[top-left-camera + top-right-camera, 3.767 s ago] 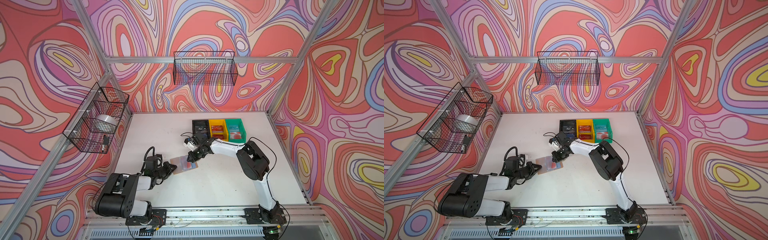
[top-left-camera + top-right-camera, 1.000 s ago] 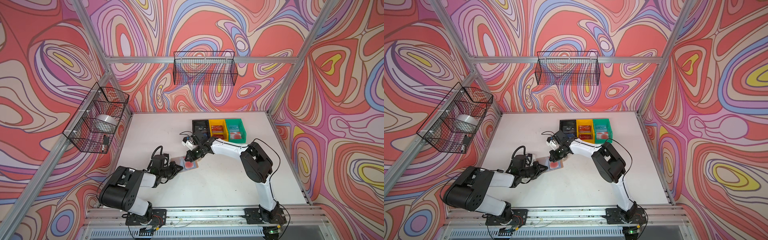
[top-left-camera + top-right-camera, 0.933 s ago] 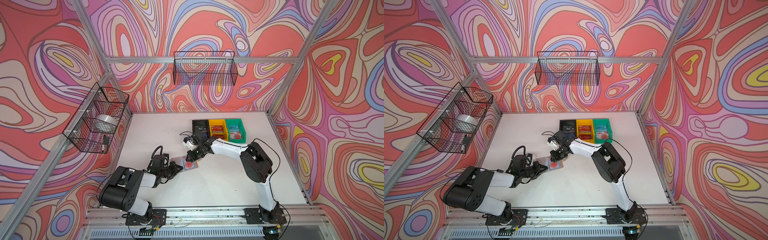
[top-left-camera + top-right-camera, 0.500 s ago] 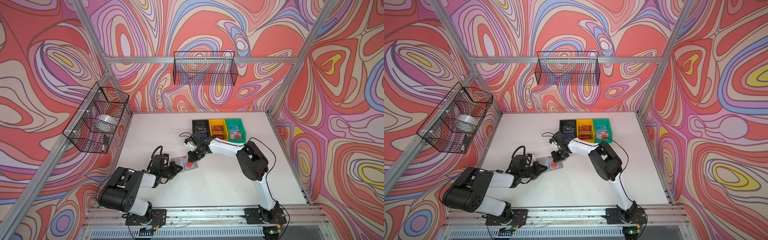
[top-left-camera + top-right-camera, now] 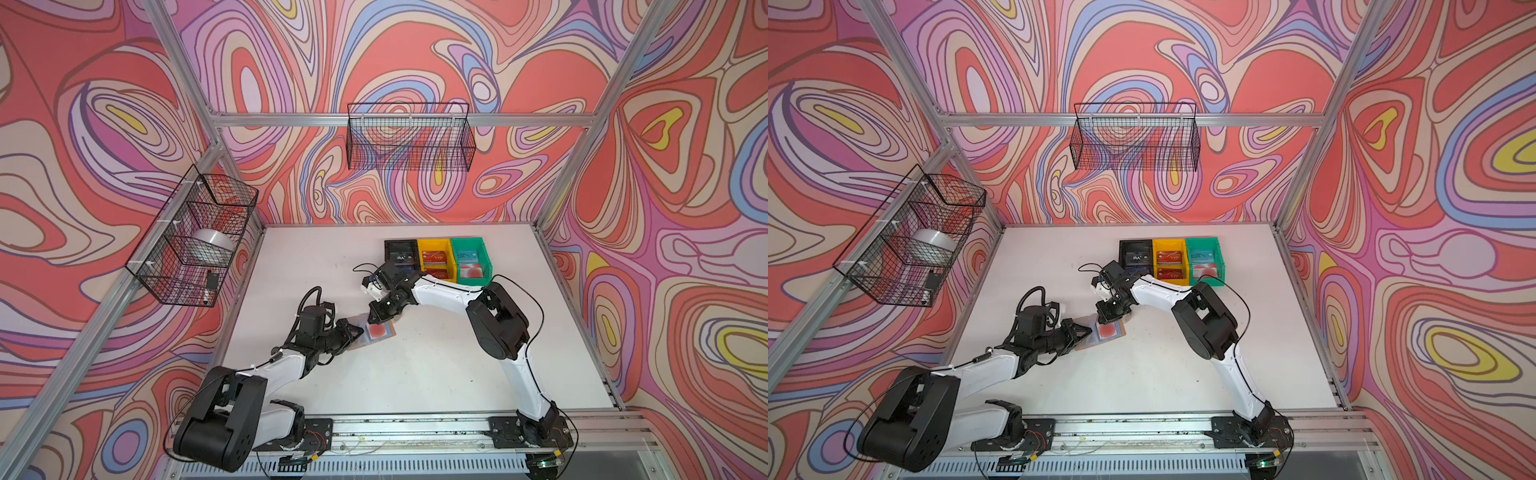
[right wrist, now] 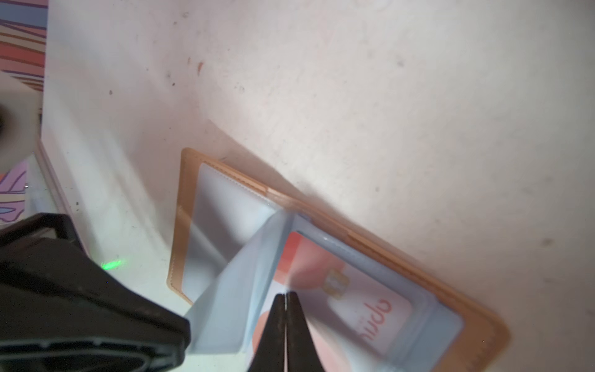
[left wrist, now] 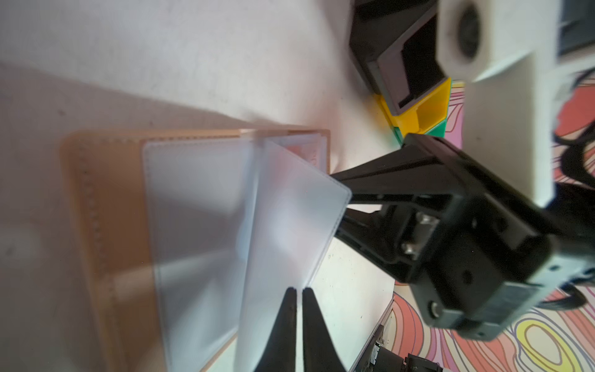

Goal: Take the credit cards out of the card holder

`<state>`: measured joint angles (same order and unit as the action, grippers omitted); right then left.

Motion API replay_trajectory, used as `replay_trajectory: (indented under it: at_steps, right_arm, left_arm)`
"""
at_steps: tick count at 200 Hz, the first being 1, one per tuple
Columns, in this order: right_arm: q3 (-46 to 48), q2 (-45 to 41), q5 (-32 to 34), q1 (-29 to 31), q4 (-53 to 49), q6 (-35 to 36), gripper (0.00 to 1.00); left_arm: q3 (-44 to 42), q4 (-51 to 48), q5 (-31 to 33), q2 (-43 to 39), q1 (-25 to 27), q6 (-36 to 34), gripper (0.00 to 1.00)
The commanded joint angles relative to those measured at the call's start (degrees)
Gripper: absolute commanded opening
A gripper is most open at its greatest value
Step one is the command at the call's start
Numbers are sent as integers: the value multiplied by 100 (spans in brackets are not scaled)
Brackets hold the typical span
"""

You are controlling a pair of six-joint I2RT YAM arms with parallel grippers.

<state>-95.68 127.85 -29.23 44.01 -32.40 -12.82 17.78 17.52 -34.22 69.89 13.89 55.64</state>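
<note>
The card holder (image 7: 109, 209) lies open and flat on the white table (image 5: 415, 374), left of the middle, with both grippers meeting over it. The left gripper (image 7: 296, 290) reaches in from the left, its jaws drawn almost together with only a sliver between them. Its tips sit at the edge of a clear sleeve (image 7: 289, 219) that stands tilted up from the spine, though whether that edge is pinched cannot be told. The right gripper (image 6: 285, 294) comes down from the far side with its jaws pressed fully together, holding nothing. Its tips are right over the pale credit card (image 6: 309, 261) with the red circle. That card lies inside the sleeve on the holder's right half, and the raised leaf stands between it and the left gripper. Farther off to the right, a black bin (image 5: 388, 251), a yellow bin (image 5: 420, 257) and a green bin (image 5: 473, 281) stand side by side, well apart from the holder. The opened holder's long axis runs left to right, its right end slightly farther, and its spine runs roughly near to far.
</note>
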Motion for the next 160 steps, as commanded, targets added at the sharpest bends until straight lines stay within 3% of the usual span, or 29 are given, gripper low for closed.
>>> replay_trajectory:
  at_steps: [1,43,75,116,160]
  right_arm:
    - [-98,79,-719,53,333,-118,7]
    - [24,173,-1847,60,1204,-650,7]
    - [122,322,-2092,55,1465,-915,7]
    - [353,250,-1733,55,1477,-970,7]
    - [392,-323,-506,47,640,-444,7]
  left_arm:
    - [229,-1194,330,-567,8,-327,12]
    - [267,-1583,471,-1008,2,-336,14]
    - [234,-1324,358,-938,8,-208,14]
    - [88,-942,341,-742,7,-92,15]
    - [-63,-135,208,-170,7,109,15]
